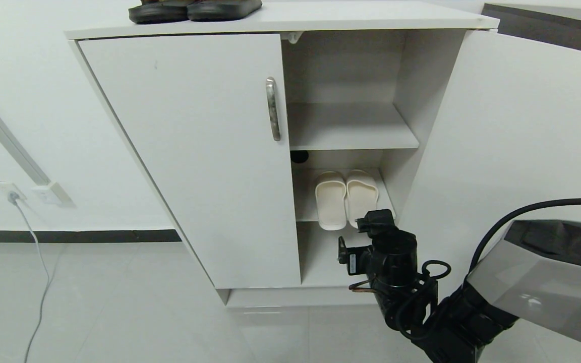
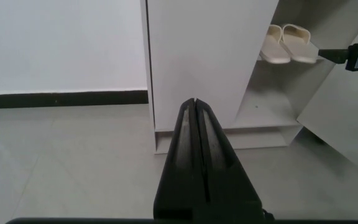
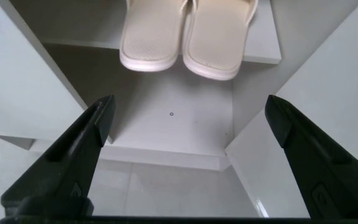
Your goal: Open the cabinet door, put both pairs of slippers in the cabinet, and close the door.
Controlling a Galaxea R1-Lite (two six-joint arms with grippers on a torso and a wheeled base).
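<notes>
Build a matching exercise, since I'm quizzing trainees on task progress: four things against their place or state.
Things: 1 cream slippers; 2 dark slippers; 3 left hand; 4 right hand.
Places or states: A on top of the cabinet; B open; C on a shelf inside; D shut.
Pairs: 1-C; 2-A; 3-D; 4-B.

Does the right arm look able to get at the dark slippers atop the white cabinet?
Probably: the right hand is open and empty, and the dark slippers sit uncovered at the white cabinet's front edge.
</notes>
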